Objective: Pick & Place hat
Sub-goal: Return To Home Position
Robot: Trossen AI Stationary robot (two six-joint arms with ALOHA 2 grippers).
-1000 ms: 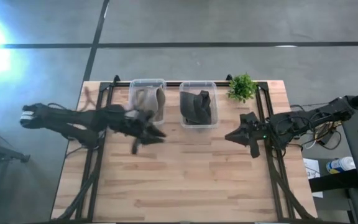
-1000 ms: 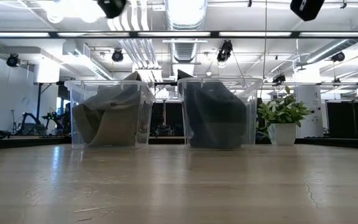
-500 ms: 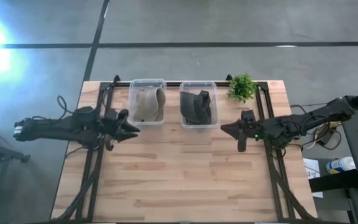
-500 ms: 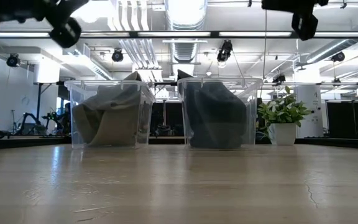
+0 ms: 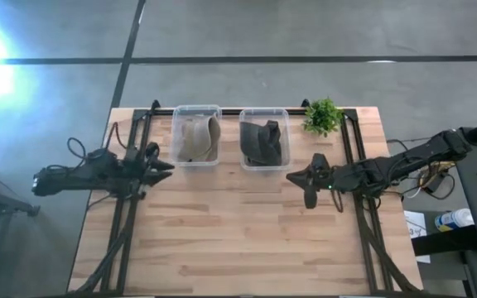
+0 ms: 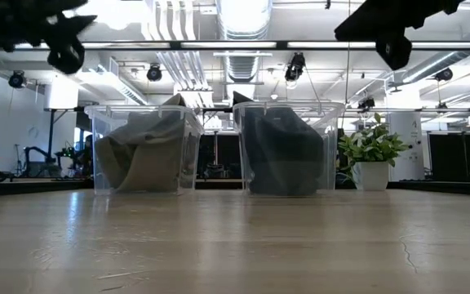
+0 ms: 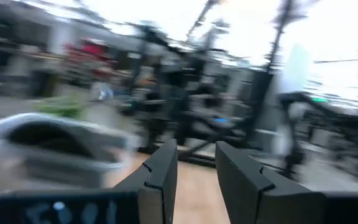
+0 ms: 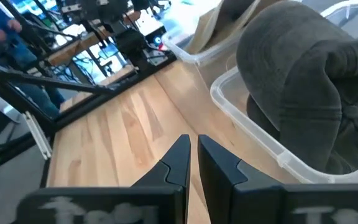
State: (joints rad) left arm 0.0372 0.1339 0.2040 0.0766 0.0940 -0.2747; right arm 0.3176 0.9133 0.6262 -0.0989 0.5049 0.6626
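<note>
A tan hat (image 5: 195, 136) lies inside the left clear bin (image 5: 175, 132). A dark grey hat (image 5: 262, 141) fills the right clear bin (image 5: 243, 162). In the low view the tan hat (image 6: 141, 155) and the dark hat (image 6: 282, 151) slump against their bin walls. My left gripper (image 5: 168, 165) hovers over the table's left part, beside the tan hat's bin, open and empty; it shows again as my left gripper (image 7: 194, 168). My right gripper (image 5: 290, 176) hangs just near of the dark hat's bin, shut and empty, with the dark hat (image 8: 291, 74) ahead of it.
A small potted plant (image 5: 322, 117) stands at the far edge, right of the bins. Black frame rails (image 5: 128, 207) run along both table sides. Bare wood (image 5: 238, 232) stretches across the near half. Both grippers ride high above the table in the low view.
My left arm has pulled back from in front of the tan hat's bin toward the table's left edge. My right gripper has crept toward the table's left, closer to the dark hat's bin, and turned somewhat. Both hats have stayed in their bins.
</note>
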